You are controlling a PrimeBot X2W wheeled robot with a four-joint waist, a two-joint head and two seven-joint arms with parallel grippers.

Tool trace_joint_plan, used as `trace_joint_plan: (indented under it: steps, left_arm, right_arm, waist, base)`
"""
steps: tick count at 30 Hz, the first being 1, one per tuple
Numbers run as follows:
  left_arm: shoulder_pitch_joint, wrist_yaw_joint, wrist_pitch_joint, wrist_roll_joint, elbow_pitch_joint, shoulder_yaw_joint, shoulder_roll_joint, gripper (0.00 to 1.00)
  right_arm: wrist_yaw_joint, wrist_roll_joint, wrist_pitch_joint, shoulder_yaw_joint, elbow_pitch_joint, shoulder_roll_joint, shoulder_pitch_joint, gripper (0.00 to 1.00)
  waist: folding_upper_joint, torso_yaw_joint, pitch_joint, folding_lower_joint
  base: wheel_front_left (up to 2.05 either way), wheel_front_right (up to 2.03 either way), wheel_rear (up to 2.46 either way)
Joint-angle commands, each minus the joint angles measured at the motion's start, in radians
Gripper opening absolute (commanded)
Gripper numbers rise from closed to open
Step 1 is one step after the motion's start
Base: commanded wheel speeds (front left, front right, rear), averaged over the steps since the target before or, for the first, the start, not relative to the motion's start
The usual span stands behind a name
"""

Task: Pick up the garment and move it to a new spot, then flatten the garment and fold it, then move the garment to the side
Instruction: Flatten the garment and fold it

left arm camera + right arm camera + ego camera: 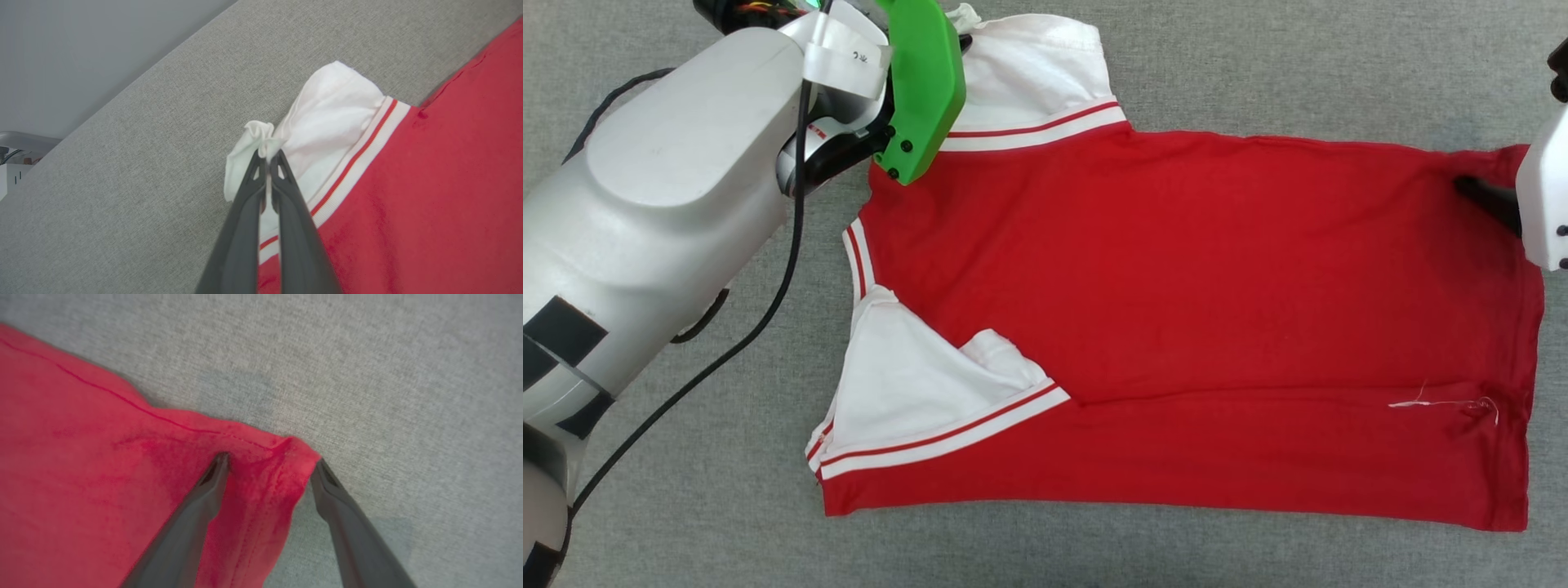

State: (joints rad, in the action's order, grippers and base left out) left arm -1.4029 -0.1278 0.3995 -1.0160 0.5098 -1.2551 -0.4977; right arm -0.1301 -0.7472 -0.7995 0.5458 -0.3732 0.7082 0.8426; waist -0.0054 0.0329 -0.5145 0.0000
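This looks like a robotics lab or test room rather than a home. The desk [1258, 65] is covered in plain grey woven cloth with the garment [1176, 286] spread on it, and beyond its edge stands a bare pale wall [81, 49]. The robot's pale arm [670, 188] carries a bright green screwed-on plastic part [927, 82], black tape patches [560, 331] and a loose black cable [768, 318]. A white slotted box [8, 181] sits by the wall.

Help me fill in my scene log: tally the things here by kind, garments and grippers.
garment: 1
grippers: 2 (left gripper, right gripper)
Total: 3
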Motion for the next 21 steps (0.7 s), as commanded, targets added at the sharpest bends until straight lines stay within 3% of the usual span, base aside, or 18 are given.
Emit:
trace_joint_plan:
  steps: [1, 13, 21]
  left_arm:
    - [-0.009, -0.003, -0.007, 0.005, 0.005, -0.002, 0.002, 0.0]
    - [0.091, -0.003, -0.072, -0.026, 0.029, -0.011, 0.007, 0.0]
    - [0.228, -0.002, -0.109, -0.033, -0.026, -0.017, -0.035, 0.0]
  right_arm:
    - [-0.001, -0.01, 0.036, 0.037, -0.022, -0.031, -0.027, 0.0]
    - [-0.001, -0.04, 0.368, 0.101, -0.052, 0.022, -0.013, 0.0]
    - [-0.001, -0.072, 0.475, 0.149, -0.032, 0.052, -0.115, 0.0]
  waist:
    - [0.0054, -0.002, 0.003, 0.0]
    - [0.0054, -0.004, 0.146, 0.0]
    - [0.0054, 0.013, 0.258, 0.0]
  base:
    - [0.0, 0.0, 0.0]
    - [0.0, 0.0, 0.0]
    - [0.0, 0.0, 0.0]
